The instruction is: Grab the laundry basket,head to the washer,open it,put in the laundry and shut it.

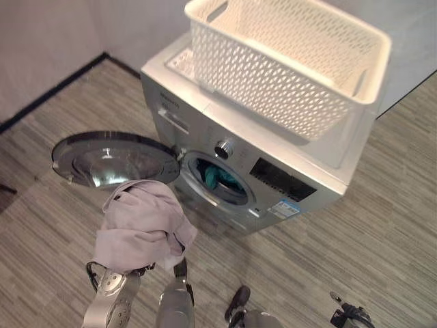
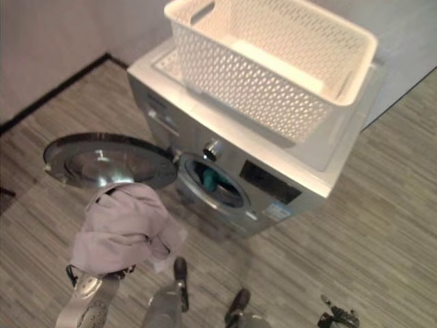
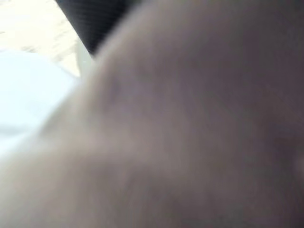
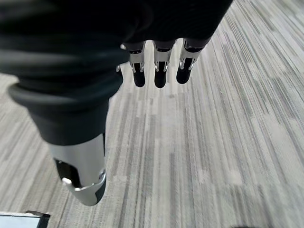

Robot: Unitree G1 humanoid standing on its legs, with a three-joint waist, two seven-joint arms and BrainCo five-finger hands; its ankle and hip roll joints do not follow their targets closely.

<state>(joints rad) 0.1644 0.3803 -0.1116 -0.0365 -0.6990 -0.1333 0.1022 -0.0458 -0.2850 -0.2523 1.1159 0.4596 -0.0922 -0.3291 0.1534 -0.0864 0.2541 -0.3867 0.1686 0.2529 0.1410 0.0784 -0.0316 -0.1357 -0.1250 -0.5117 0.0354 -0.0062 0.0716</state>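
A silver front-loading washer stands on the floor with its round door swung wide to the left. Inside the drum lies a teal garment. The white perforated laundry basket rests on the washer's top, nothing visible inside it. A pale lilac cloth hangs bunched in the air just before the door, below and left of the drum mouth. My left arm comes up under it, the hand buried in the cloth. My right hand hangs open over the floor at the lower right, holding nothing.
A wall with a dark skirting board runs along the left. Another pale wall stands behind the washer. Grey striped flooring spreads to the right of the machine and in front of it.
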